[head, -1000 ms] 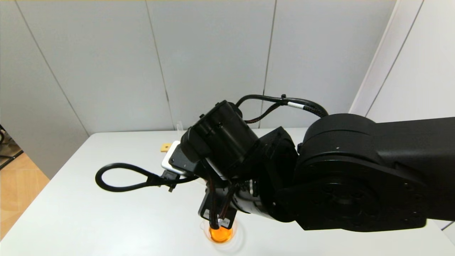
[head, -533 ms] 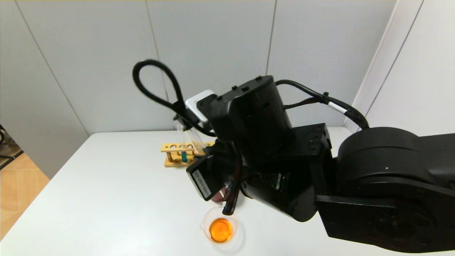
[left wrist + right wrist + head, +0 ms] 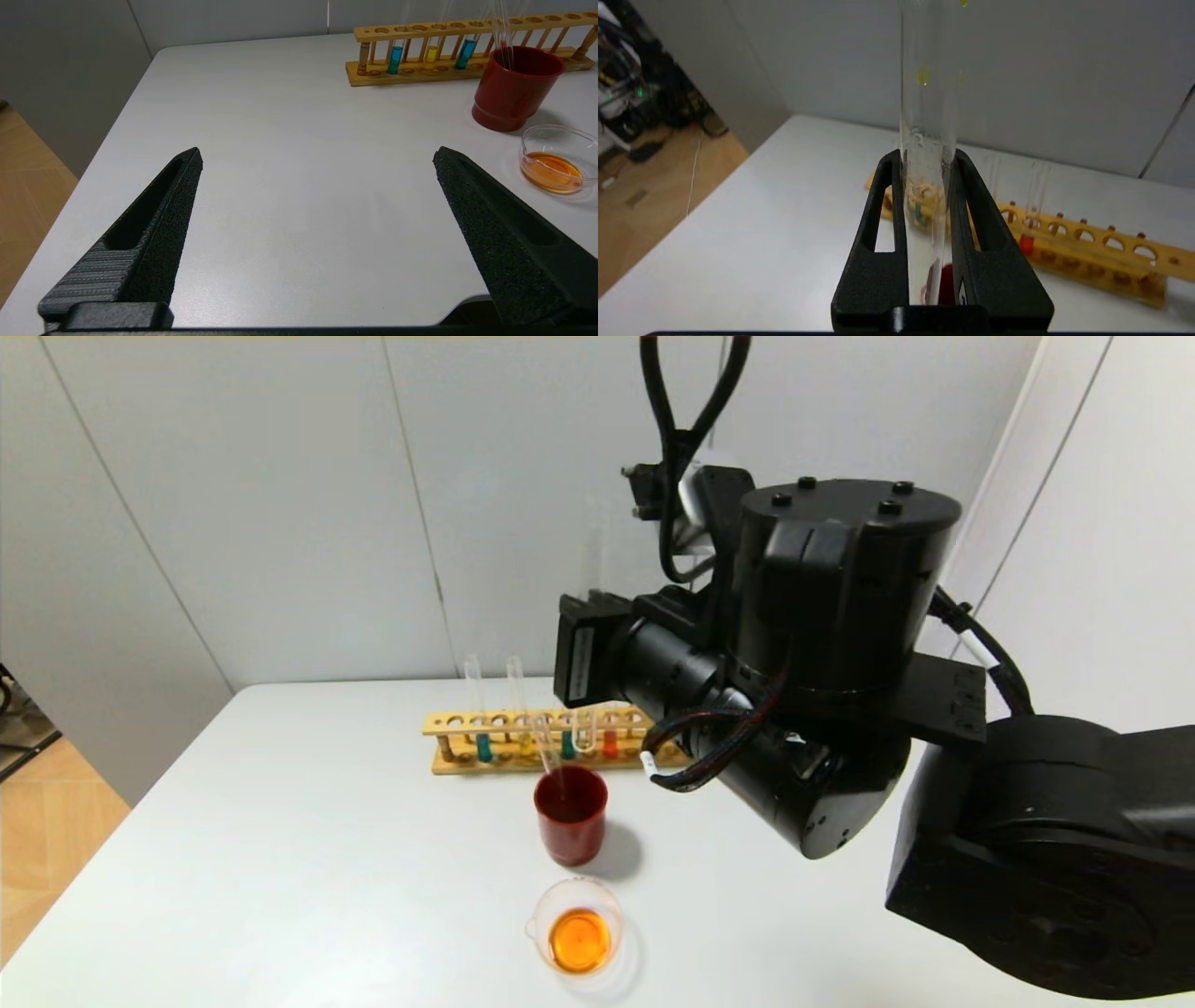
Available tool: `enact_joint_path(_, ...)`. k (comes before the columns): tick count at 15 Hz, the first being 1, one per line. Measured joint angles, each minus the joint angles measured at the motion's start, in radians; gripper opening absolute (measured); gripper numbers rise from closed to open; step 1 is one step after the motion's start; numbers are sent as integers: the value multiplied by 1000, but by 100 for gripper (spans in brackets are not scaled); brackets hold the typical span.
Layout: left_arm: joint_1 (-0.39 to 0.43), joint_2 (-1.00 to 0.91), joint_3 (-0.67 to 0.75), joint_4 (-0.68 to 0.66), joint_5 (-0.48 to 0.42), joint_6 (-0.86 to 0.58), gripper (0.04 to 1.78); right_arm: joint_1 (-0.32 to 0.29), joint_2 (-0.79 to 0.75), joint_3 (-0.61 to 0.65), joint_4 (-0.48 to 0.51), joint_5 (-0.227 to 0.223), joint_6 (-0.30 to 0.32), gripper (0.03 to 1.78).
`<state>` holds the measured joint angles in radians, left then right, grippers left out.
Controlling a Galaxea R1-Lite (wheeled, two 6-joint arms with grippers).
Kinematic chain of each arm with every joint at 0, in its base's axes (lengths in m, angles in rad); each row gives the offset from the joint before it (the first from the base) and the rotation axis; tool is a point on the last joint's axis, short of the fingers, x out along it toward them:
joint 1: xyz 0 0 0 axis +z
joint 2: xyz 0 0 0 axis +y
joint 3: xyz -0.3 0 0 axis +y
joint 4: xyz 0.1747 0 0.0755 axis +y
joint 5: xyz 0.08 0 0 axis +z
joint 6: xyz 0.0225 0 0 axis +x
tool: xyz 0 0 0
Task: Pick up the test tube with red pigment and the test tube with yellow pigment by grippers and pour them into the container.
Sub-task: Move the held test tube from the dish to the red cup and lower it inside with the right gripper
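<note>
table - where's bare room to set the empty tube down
Free: the broad table stretch on the robot's left, below the open left gripper. Crowded: wooden rack, red cup and container line up mid-table.

Bare table (image 3: pixel 289 186) beside left tool (image 3: pixel 317 156), red cup (image 3: pixel 570 814) crowding container (image 3: pixel 578 926)

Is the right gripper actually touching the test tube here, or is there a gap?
Touching. In the right wrist view the right gripper has both fingers pressed against the sides of an upright, nearly empty test tube, with no gap showing.
</note>
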<state>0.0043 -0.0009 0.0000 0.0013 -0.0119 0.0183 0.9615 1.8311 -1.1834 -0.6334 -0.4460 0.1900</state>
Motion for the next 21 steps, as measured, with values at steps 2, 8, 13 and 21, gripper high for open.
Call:
enact_joint_path(2,0,0,0,0,0,0,175,-17,23,17,-69,-37,2,28)
enact_joint_path(8,0,0,0,0,0,0,175,-36,103,48,-191,-99,0,28)
enact_joint_path(13,0,0,0,0,0,0,175,-28,201,57,-217,-176,39,28)
enact_joint_path(21,0,0,0,0,0,0,175,-44,363,5,-267,-171,45,28)
